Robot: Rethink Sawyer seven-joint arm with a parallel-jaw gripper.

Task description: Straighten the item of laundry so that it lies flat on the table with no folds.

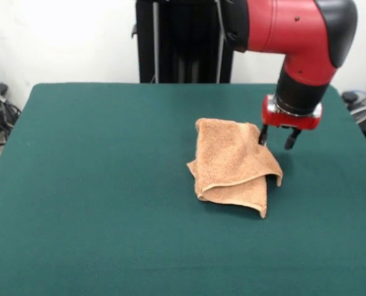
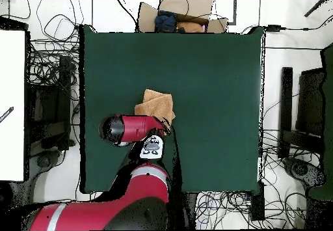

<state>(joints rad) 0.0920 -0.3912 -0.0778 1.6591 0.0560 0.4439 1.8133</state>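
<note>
A: Counts?
B: One folded peach-orange terry towel (image 1: 235,166), mid dark green felt table (image 1: 97,185). One black two-finger gripper (image 1: 276,140), jaws spread, empty, at the towel's far corner.
A: View differences?
B: Overhead, the red arm (image 2: 133,127) hides the gripper; towel (image 2: 156,105) shows.
</note>
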